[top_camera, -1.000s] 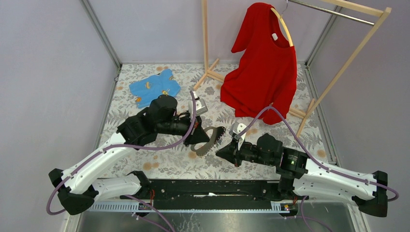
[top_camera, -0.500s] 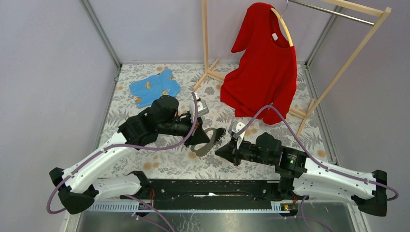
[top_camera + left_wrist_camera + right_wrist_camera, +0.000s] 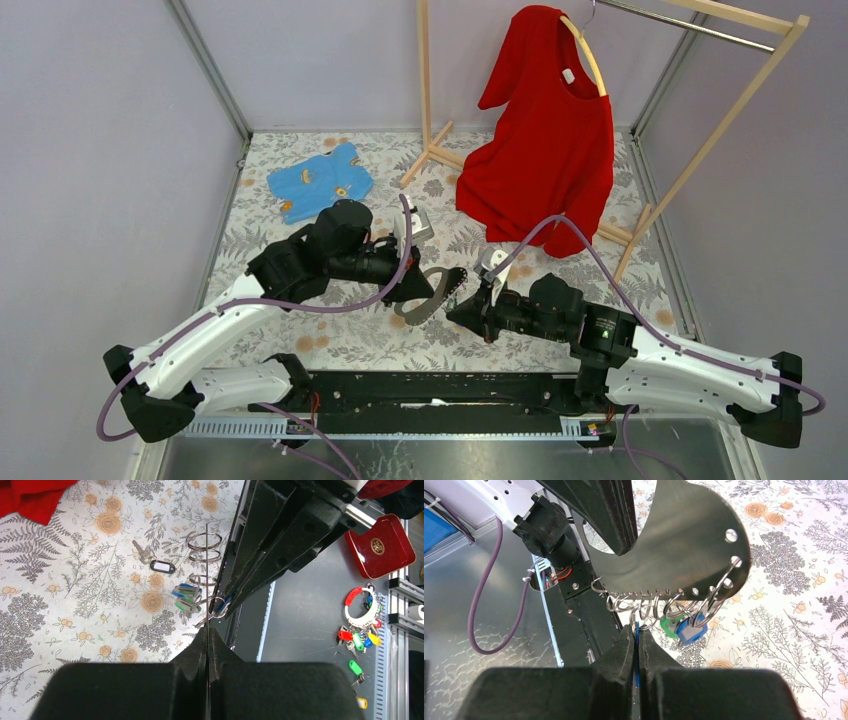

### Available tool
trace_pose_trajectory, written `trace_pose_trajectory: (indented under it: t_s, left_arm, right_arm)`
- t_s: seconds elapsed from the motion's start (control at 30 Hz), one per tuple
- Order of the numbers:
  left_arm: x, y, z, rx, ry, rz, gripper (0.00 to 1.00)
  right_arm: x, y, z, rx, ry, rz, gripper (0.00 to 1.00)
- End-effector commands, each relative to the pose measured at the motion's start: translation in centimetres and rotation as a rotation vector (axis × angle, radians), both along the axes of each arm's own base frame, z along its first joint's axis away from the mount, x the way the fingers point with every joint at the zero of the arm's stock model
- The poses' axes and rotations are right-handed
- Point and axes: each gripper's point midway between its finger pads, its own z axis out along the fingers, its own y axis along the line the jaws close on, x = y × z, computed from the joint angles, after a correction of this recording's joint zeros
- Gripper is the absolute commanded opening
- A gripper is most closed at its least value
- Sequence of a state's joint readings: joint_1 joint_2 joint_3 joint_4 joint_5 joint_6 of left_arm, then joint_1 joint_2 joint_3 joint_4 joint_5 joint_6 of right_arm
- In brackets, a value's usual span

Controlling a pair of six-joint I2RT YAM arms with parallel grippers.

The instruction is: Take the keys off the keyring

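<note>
The keyring is a curved dark grey plate [image 3: 684,555] with a row of wire rings [image 3: 659,602] along its edge. Blue and green tagged keys [image 3: 689,627] hang from the rings. My left gripper [image 3: 207,630] is shut on the plate, which shows edge-on as a thin line [image 3: 207,570]. My right gripper [image 3: 636,632] is shut on a blue-headed key [image 3: 636,626] that hangs on a ring. In the top view the plate [image 3: 432,297] is held above the table between the left gripper [image 3: 415,290] and the right gripper [image 3: 462,313]. A loose key with a dark tag [image 3: 162,566] lies on the cloth.
A red shirt [image 3: 550,140] hangs on a wooden rack [image 3: 690,170] at the back right. A blue garment [image 3: 320,180] lies at the back left. A red box [image 3: 382,547] and a white ring of coloured tags [image 3: 362,615] lie on the dark bench at the near edge.
The two grippers and the plate between them have shifted only slightly. Both holds are unchanged.
</note>
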State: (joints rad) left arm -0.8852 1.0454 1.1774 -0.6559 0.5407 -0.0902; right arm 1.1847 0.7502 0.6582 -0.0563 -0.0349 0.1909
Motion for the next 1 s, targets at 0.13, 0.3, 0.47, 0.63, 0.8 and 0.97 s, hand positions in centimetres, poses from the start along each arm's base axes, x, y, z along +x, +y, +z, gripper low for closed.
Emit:
trace_pose_trajectory:
  t_s: [0.13, 0.3, 0.47, 0.63, 0.8, 0.97]
  left_arm:
    - [0.7, 0.0, -0.3, -0.006, -0.054, 0.020, 0.00]
    - [1.4, -0.1, -0.2, -0.031, -0.066, 0.067, 0.00]
    - [1.9, -0.1, -0.5, -0.036, -0.044, 0.114, 0.00]
    - [2.1, 0.0, -0.5, -0.058, -0.035, 0.151, 0.00]
    - [2.5, 0.5, -0.4, -0.085, -0.058, 0.192, 0.00]
    - [3.0, 0.9, 0.3, -0.117, -0.092, 0.228, 0.00]
  right_arm:
    - [-0.3, -0.4, 2.8, 0.084, 0.013, -0.021, 0.00]
    - [-0.6, -0.5, 1.8, 0.065, 0.036, -0.010, 0.00]
    - [-0.6, -1.1, 0.7, 0.046, 0.047, -0.026, 0.00]
    - [-0.6, -1.5, -0.3, 0.023, 0.063, -0.041, 0.00]
    - [-0.8, -1.8, -0.6, 0.021, 0.076, -0.044, 0.00]
    - [-0.8, -1.8, -1.1, 0.010, 0.089, -0.047, 0.00]
